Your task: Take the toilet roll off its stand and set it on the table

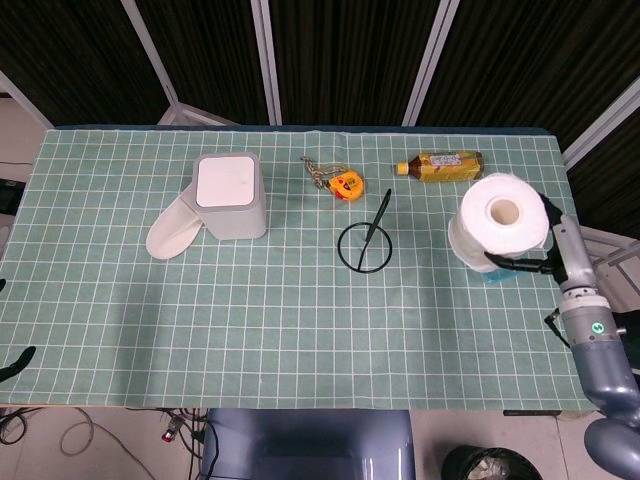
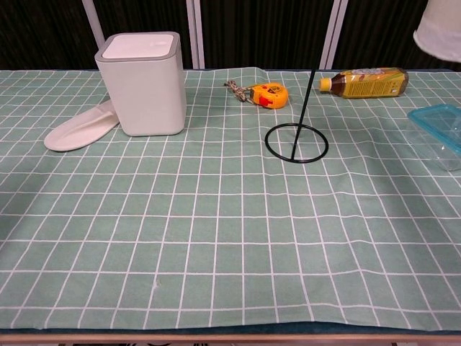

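The right hand (image 1: 530,262) grips the soft white toilet roll (image 1: 500,222) (cardboard core facing up), holding it in the air above the checked green cloth table (image 1: 300,330), well right of the thin black wire stand (image 1: 365,240) with its ring base.

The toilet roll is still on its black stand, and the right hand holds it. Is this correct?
Not quite. The toilet roll is off the black stand, which stands bare in the head view. The right hand does hold the roll, raised over the table's right side.
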Controlling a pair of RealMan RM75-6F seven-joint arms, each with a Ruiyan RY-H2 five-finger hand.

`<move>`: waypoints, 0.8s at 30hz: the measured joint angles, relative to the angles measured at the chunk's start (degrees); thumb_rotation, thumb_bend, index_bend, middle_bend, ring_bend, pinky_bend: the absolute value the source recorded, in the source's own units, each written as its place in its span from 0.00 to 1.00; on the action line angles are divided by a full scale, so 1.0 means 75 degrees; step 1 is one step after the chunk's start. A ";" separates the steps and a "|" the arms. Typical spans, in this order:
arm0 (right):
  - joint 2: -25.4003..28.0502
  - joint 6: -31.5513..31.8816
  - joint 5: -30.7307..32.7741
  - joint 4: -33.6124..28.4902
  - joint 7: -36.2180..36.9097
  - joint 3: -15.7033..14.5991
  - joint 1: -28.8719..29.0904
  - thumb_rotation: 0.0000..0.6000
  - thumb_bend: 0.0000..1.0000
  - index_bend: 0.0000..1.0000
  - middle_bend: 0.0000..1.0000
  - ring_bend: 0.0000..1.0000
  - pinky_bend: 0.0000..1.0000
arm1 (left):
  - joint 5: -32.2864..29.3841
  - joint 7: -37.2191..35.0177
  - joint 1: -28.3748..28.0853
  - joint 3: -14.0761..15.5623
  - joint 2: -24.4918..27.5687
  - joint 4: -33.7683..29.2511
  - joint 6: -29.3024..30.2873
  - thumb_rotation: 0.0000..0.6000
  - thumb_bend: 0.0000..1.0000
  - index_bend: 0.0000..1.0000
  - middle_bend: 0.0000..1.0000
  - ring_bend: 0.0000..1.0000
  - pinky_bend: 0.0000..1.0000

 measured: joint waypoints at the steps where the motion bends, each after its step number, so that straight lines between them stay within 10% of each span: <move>1: -0.0070 0.0000 -0.0300 0.0011 0.0143 -0.0167 -0.0102 1.00 0.00 0.36 0.32 0.29 0.05 | 0.0001 -0.0009 -0.0001 -0.0001 0.0001 -0.0001 -0.0001 1.00 0.18 0.04 0.00 0.00 0.02; 12: -0.1625 0.0068 -0.2754 0.0470 0.1662 -0.2147 -0.0597 1.00 0.00 0.36 0.32 0.27 0.04 | -0.0016 -0.0098 0.0002 -0.0025 0.0022 0.0019 0.0011 1.00 0.18 0.04 0.00 0.00 0.02; 24: -0.3413 0.0140 -0.2576 0.1338 0.1391 -0.2418 0.0108 1.00 0.00 0.36 0.31 0.23 0.02 | -0.0041 -0.0145 0.0003 -0.0035 0.0043 0.0047 -0.0003 1.00 0.18 0.04 0.00 0.00 0.02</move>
